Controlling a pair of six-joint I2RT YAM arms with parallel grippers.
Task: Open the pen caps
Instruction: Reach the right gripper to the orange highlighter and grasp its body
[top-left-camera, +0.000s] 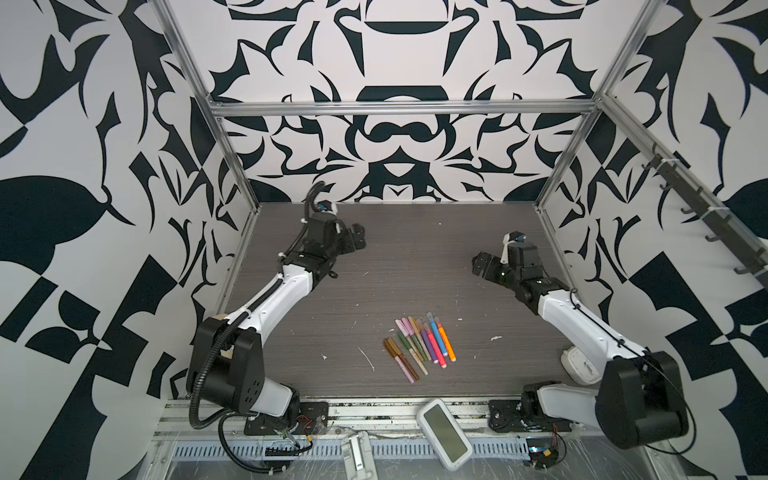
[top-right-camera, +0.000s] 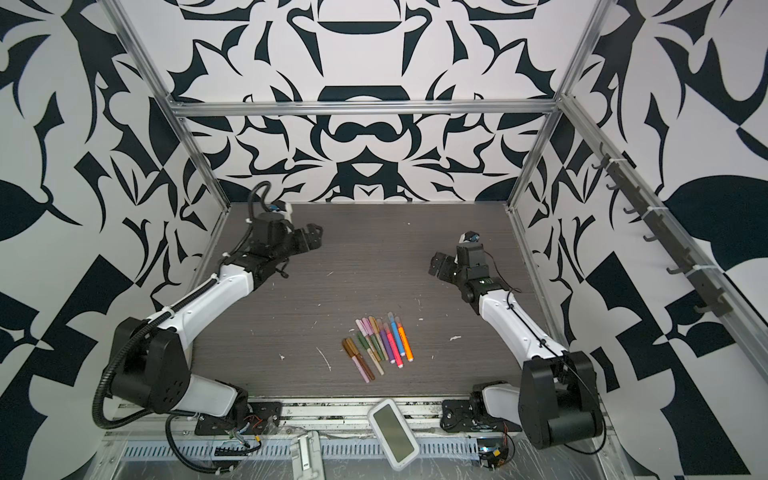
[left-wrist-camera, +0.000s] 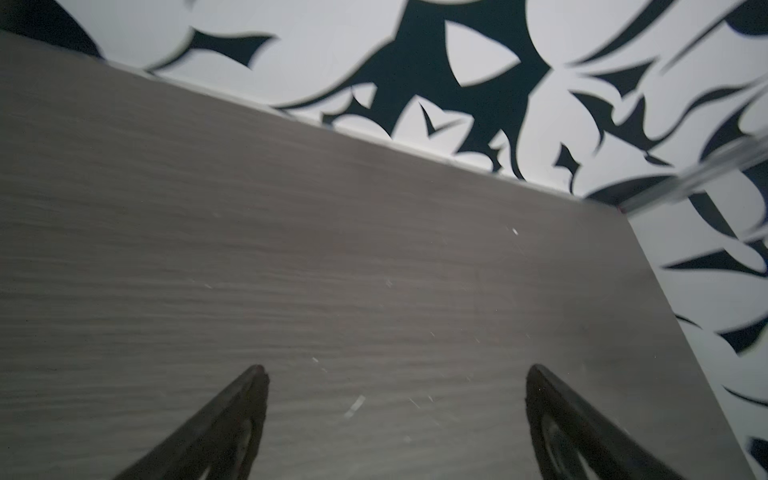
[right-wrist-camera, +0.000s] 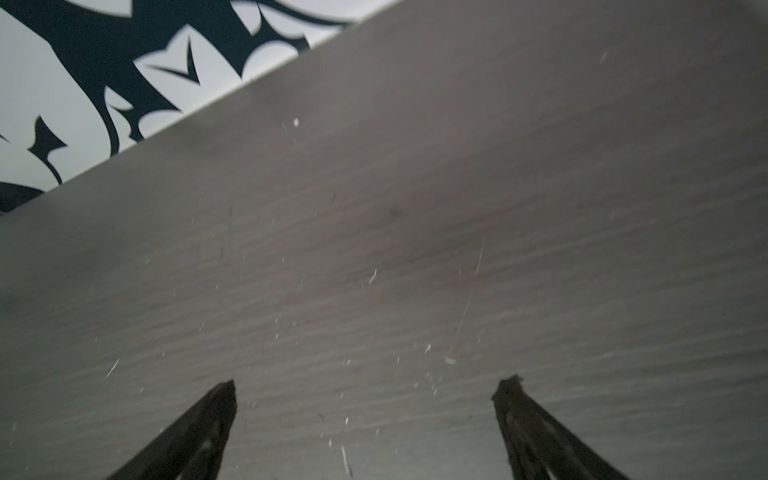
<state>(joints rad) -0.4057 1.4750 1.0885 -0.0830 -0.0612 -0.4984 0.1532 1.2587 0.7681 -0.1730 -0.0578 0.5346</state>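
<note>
The big grey desk (top-left-camera: 374, 270) is in the middle of both top views. The left arm (top-left-camera: 266, 307) is reaching toward the back of the desk on its own side, and the right arm (top-left-camera: 557, 311) is doing the same on the other side. The left jaws are standing wide apart with nothing between them, and the left wrist view is showing only bare desk under them. The right jaws are standing wide apart too, and are holding nothing. A white device with a grey screen (top-left-camera: 444, 434) is lying on the front rail, off the desk. The pens (top-left-camera: 419, 345) are lying side by side in a small bunch near the front of the desk, between the two arms and well apart from both sets of jaws. The pen caps (top-left-camera: 404, 327) seem to be sitting on the pens, though they are too small to check one by one. So I am thinking the job is only starting, and the step in hand is reaching for a first pen. Next, one arm is going to need to swing back to the bunch, come down over one pen and pinch it without bumping the ones beside it. Then the other jaws are going to need to pinch that pen's cap and pull it straight off.
</note>
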